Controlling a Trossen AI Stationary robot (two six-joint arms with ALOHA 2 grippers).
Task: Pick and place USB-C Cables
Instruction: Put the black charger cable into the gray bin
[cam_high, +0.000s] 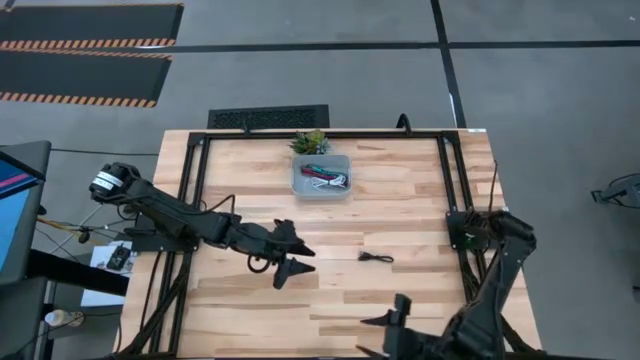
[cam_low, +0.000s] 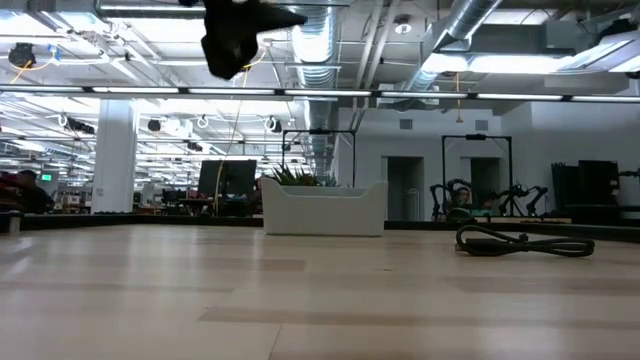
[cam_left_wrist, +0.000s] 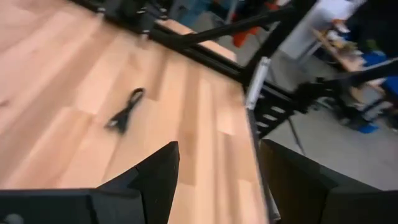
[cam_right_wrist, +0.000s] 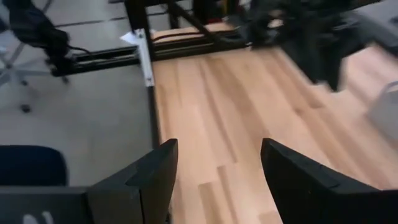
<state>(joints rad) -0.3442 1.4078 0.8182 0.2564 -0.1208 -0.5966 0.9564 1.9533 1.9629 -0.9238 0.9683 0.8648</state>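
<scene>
The pale wooden plank table (cam_high: 400, 210) fills the middle of the floor, framed by black metal rails. The dark left arm reaches in over its centre, and the left gripper (cam_high: 291, 257) hangs above the boards with its two fingers spread wide and nothing between them. The dark right arm is folded at the near right corner; the right gripper (cam_high: 385, 335) sits over the near edge, fingers likewise wide apart and empty. Toward the far edge stands the light grey plastic bin (cam_high: 321, 176), holding coiled teal, maroon and white cables (cam_high: 323, 177). Just behind it is a small green potted plant (cam_high: 310, 142). The thin black USB-C cable (cam_high: 376, 258) lies on the bare wood, right of the left gripper and well apart from the bin.
</scene>
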